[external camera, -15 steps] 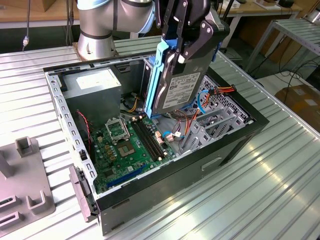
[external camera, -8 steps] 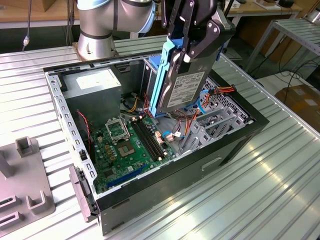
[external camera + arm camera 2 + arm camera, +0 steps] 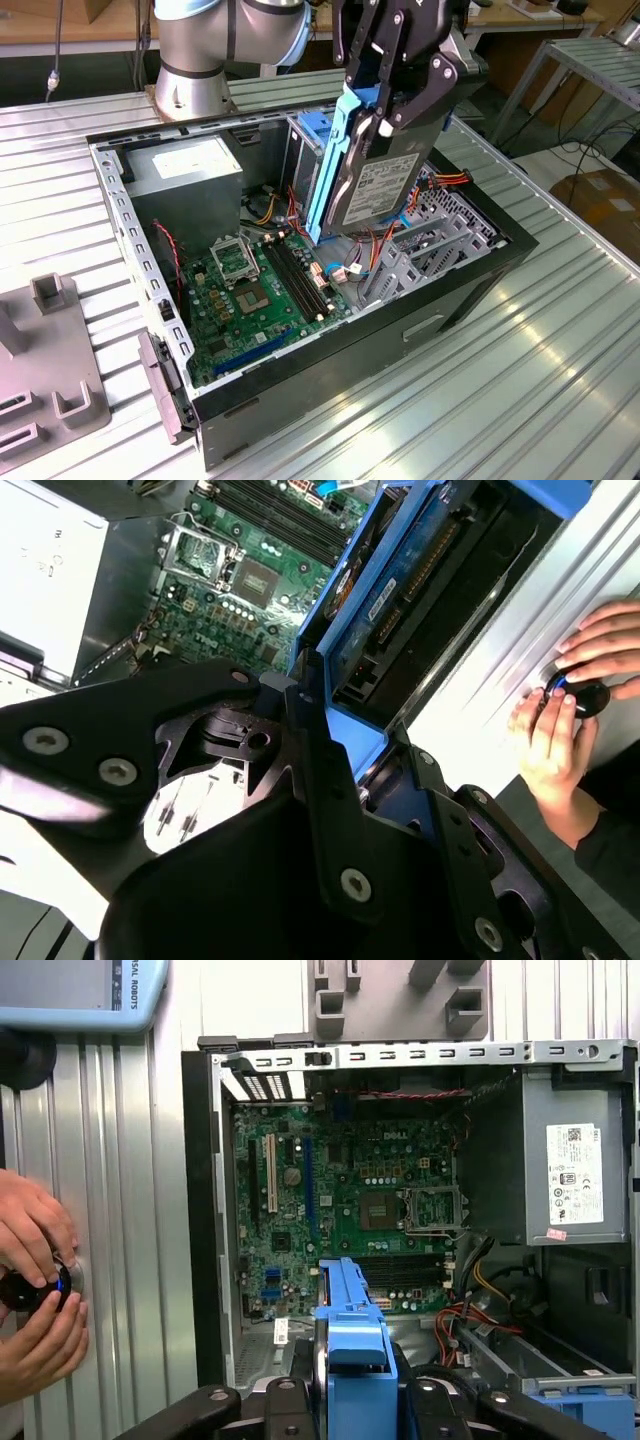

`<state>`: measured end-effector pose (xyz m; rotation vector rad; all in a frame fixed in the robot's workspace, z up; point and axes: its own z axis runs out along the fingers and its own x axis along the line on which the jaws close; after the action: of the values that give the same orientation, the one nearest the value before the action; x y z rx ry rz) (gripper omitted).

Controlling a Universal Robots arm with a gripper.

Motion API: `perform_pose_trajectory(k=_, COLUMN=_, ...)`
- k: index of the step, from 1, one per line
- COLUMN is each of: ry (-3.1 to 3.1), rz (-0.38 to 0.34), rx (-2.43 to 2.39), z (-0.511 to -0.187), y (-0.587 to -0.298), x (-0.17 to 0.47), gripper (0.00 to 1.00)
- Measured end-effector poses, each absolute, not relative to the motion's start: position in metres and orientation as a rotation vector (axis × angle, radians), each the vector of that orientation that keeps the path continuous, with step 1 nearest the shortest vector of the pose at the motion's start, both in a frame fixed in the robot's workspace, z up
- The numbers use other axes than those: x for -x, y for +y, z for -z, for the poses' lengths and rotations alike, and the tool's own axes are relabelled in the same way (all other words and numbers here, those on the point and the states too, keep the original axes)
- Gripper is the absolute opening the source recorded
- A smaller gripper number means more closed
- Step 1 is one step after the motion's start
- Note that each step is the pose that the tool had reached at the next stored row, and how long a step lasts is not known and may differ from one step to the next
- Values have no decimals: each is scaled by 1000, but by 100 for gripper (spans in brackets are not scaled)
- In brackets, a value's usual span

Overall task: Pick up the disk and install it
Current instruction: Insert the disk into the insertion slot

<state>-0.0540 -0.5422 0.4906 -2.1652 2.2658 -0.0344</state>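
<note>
The disk (image 3: 385, 185), a silver hard drive with a white label and a blue bracket, hangs on edge above the open computer case (image 3: 450, 300). My gripper (image 3: 405, 110) is shut on its upper part, black fingers on both faces. The disk's lower end hovers over the motherboard (image 3: 255, 295), beside the tall metal cage with a blue top (image 3: 305, 145). In the first wrist view the blue bracket (image 3: 352, 1345) sticks out between the fingers (image 3: 285, 1410) toward the motherboard (image 3: 350, 1200). In the second wrist view the disk's circuit side (image 3: 415, 585) shows in its blue frame beyond a finger (image 3: 330, 810).
A grey power supply with a white sticker (image 3: 190, 170) fills the case's far corner on the exterior view's left. Red and orange cables (image 3: 385, 240) lie under the disk. A person's hands (image 3: 35, 1290) hold a small black controller on the ribbed metal table (image 3: 520, 380). Grey fixtures (image 3: 60, 390) stand beside the case.
</note>
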Motion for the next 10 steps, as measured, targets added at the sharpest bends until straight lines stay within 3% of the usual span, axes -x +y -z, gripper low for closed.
perform_pose_trajectory(k=10, ry=2266, rz=34, rx=2165, z=-491, y=-549, x=45, gripper=37)
